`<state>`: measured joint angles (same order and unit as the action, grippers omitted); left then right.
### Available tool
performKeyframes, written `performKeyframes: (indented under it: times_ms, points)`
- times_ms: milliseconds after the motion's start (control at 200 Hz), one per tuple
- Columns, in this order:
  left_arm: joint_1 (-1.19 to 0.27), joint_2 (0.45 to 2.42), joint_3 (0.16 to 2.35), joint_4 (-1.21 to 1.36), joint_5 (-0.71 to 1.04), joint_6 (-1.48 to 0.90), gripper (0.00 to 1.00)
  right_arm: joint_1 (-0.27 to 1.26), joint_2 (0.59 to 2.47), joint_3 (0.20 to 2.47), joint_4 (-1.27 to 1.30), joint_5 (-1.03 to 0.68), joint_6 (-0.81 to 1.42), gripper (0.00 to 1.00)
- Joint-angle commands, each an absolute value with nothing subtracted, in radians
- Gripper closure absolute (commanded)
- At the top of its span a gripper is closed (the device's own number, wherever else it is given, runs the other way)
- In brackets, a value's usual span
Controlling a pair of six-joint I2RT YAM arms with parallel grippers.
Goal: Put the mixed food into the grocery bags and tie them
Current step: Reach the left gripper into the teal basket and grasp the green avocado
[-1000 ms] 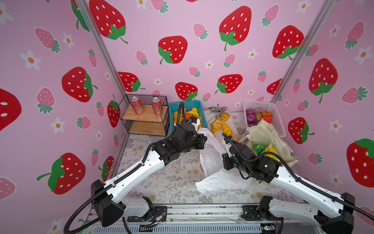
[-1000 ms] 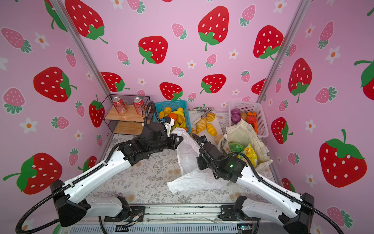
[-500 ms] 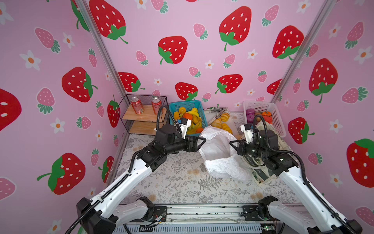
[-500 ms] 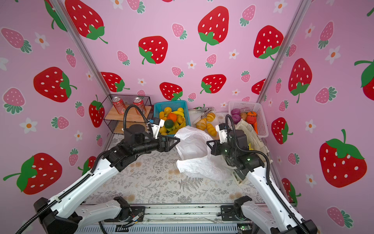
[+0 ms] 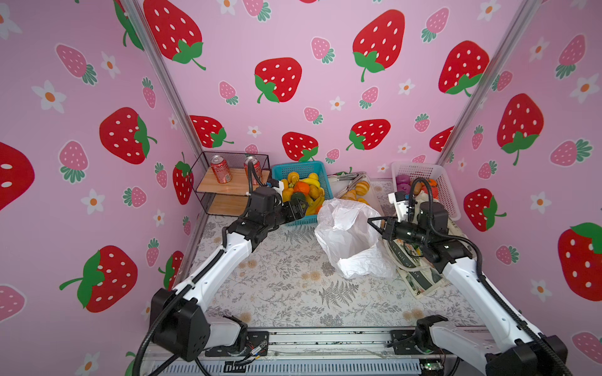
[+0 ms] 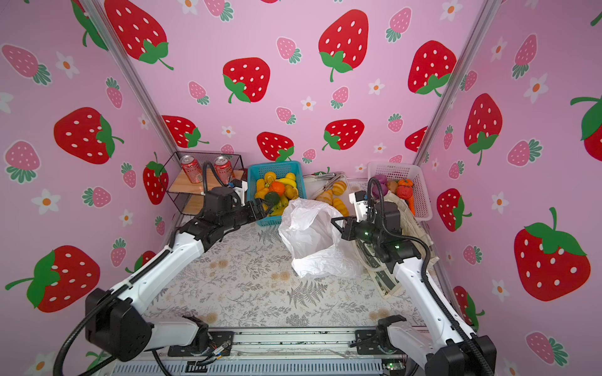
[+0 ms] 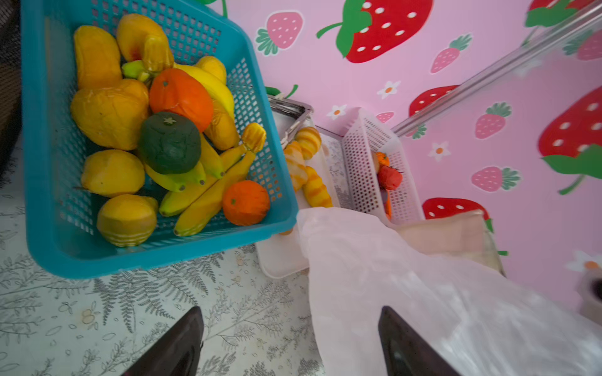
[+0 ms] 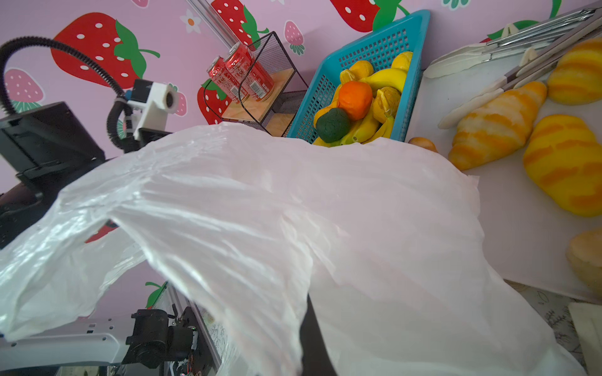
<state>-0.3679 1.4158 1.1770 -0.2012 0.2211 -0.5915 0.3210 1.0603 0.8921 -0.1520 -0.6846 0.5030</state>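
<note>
Right gripper (image 5: 373, 222) holds up the white plastic bag (image 5: 345, 234); left gripper (image 5: 301, 208) hangs open by the blue basket (image 5: 298, 164).
On the fern-print bench (image 5: 277, 293), the bag stands crumpled right of the middle, its right side pinched in the closed right gripper. The canvas tote (image 5: 420, 276) lies along the right edge under the right arm, touching the bag. The basket at the back edge holds toy fruits (image 7: 110, 114), with an orange (image 5: 301, 188) and a dark green one (image 5: 298, 197) on top. Croissants (image 5: 362, 187) lie on the white tray (image 5: 340, 186) beside it. The left gripper hovers just in front of the basket, jaws wide apart, holding nothing.
</note>
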Motion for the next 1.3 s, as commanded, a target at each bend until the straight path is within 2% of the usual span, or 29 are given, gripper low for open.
performKeyframes:
  times_ms: [0, 180, 340, 570, 765, 1040, 1160, 1295]
  points:
    - [-0.364, 1.558, 1.328, -0.307, 0.049, -0.474, 0.12, 0.304, 1.085, 0.901, -0.127, -0.738, 0.453, 0.98]
    - [-0.353, 1.830, 1.562, -0.413, -0.067, -0.370, 0.09, 0.277, 1.114, 0.902, -0.128, -0.774, 0.437, 0.98]
    - [-0.338, 2.021, 1.752, -0.482, -0.072, -0.348, 0.10, 0.259, 1.124, 0.899, -0.130, -0.781, 0.432, 0.98]
    - [-0.311, 2.173, 1.872, -0.486, -0.007, -0.371, 0.16, 0.246, 1.133, 0.891, -0.128, -0.777, 0.431, 0.98]
    - [-0.309, 2.247, 1.938, -0.489, 0.029, -0.367, 0.22, 0.242, 1.150, 0.886, -0.118, -0.782, 0.431, 0.98]
    - [-0.304, 2.314, 2.021, -0.508, 0.037, -0.358, 0.23, 0.242, 1.152, 0.882, -0.116, -0.791, 0.428, 0.98]
    - [-0.305, 2.316, 2.034, -0.524, 0.032, -0.352, 0.30, 0.241, 1.144, 0.872, -0.113, -0.792, 0.430, 0.98]
    - [-0.304, 2.256, 1.992, -0.509, 0.038, -0.348, 0.43, 0.241, 1.134, 0.859, -0.110, -0.790, 0.434, 0.98]
